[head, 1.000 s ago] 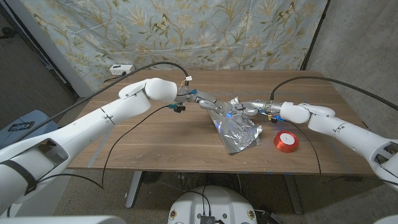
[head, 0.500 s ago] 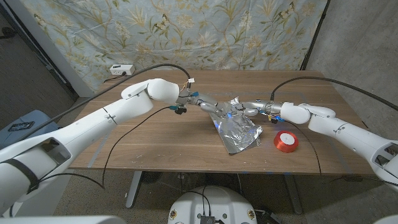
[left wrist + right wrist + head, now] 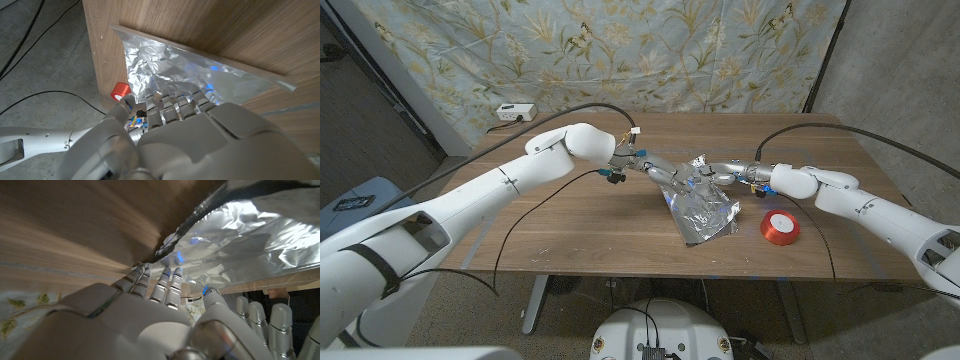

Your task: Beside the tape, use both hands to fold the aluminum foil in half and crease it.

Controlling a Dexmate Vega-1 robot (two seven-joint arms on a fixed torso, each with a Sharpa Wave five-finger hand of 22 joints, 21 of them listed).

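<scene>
Here, both robot hands, left [image 3: 660, 169], right [image 3: 718, 174], gripping foil [image 3: 705, 214], tape [image 3: 780, 227] beside

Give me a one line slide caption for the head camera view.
Both robot hands, left robot hand and right robot hand, meet at the far edge of crumpled aluminum foil beside a red tape roll.

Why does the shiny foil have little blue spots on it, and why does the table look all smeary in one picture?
In both wrist views the aluminum foil mirrors small blue lights, so you see blue glints; the crinkles make bright glare beside dark patches. In the right wrist view the table is very close and blurred into streaks, while the head view stays sharp and evenly lit.
</scene>
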